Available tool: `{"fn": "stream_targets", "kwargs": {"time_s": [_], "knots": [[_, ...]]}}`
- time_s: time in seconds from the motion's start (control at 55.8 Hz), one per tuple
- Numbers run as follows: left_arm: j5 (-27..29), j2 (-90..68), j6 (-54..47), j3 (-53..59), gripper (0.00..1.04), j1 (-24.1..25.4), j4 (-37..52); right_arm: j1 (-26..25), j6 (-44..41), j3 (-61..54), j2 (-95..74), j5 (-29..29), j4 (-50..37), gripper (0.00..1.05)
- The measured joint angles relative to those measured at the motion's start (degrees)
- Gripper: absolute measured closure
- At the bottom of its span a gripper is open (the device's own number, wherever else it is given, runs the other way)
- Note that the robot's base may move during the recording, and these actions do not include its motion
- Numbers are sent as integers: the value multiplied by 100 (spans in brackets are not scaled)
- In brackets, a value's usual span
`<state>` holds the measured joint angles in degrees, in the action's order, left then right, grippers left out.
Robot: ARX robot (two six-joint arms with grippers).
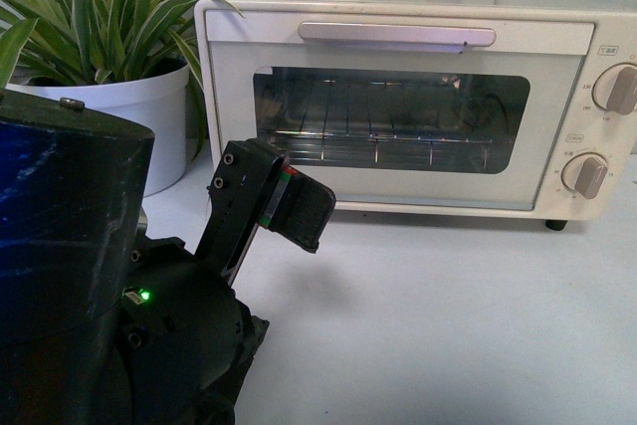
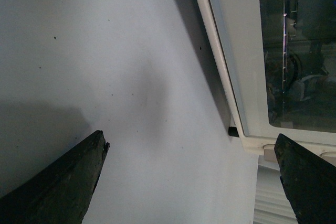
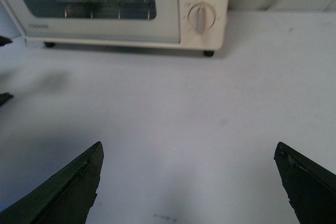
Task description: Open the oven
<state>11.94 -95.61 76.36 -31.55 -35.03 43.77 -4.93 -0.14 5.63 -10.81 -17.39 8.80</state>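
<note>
Spread wide and empty at the left fingers [image 2: 68, 182], low over the worktop [image 1: 448, 325], with the oven [image 1: 428, 186] at 2 o'clock. Likewise wide and empty at the right fingers [image 3: 68, 187], well back. Shut at the door; untouched at the bar handle [image 1: 396, 34]. Judged barely begun: left to reach, grip, pull.

a plain white table [image 1: 448, 325] carries everything here. the cream-white oven [image 1: 418, 116] stands on it toward the back, resting on small black feet [image 1: 555, 225]. just beside it on the left sits a white pot [image 1: 139, 121] holding a striped green plant [image 1: 90, 7].
</note>
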Motion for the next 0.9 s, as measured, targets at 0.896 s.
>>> {"fn": "stream_targets", "kwargs": {"time_s": [0.896], "knots": [[-131, 11, 68, -155, 6, 131, -234, 2006, 1530, 5027, -6105, 1902, -188, 9]]}}
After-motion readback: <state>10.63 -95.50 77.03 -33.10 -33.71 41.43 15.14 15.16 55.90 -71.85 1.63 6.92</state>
